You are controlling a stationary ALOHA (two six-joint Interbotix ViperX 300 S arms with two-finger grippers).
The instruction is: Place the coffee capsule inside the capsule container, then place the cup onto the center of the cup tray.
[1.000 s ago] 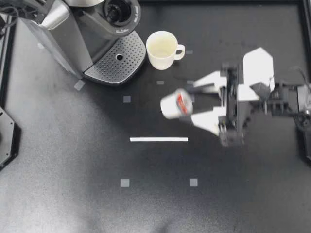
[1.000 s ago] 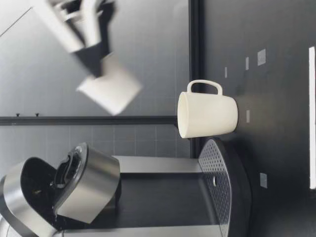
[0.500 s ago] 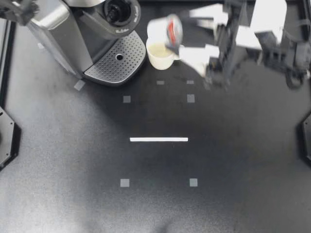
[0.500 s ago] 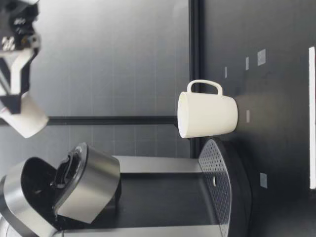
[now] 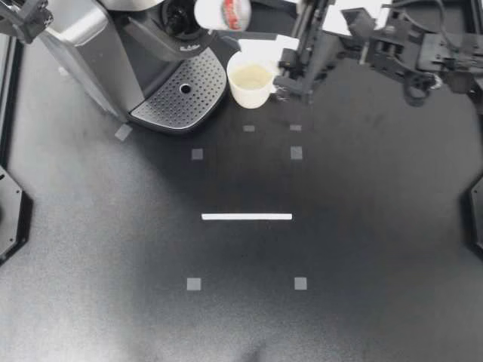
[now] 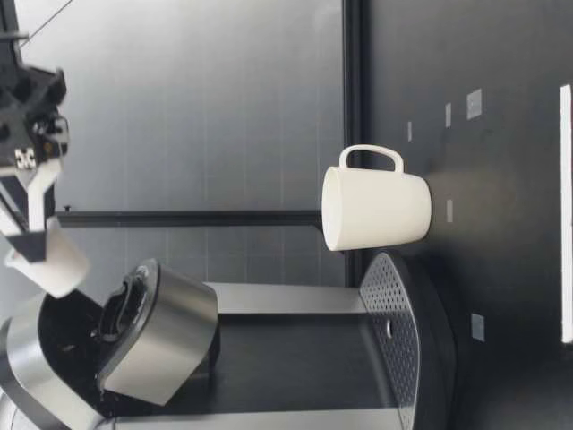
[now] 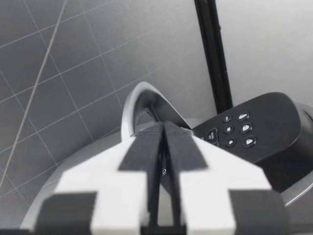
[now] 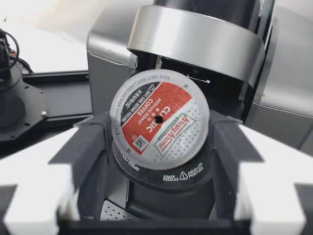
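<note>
My right gripper point(image 5: 230, 23) is shut on the white coffee capsule point(image 5: 219, 10), whose red and white foil lid point(image 8: 159, 120) faces the wrist camera. The capsule point(image 6: 58, 260) hangs just above the coffee machine's open capsule container point(image 5: 181, 16), beside the raised silver lid point(image 6: 157, 340). The cream cup point(image 5: 251, 78) stands upright on the table beside the perforated cup tray point(image 5: 181, 94), its handle away from the machine. My left gripper point(image 7: 164, 128) is shut on nothing, high up by the machine's back. In the top view only a dark part of the left arm point(image 5: 21, 16) shows.
The right arm point(image 5: 392, 45) reaches in over the cup along the table's far edge. A white tape line point(image 5: 247, 216) and small grey squares point(image 5: 196, 154) mark the black tabletop. A black frame rail point(image 6: 353, 125) borders the table behind the cup.
My right gripper has carried the capsule from above the table's middle, up past the cup, to just over the machine's open container. The cup has not moved, and the left arm has moved slightly.
</note>
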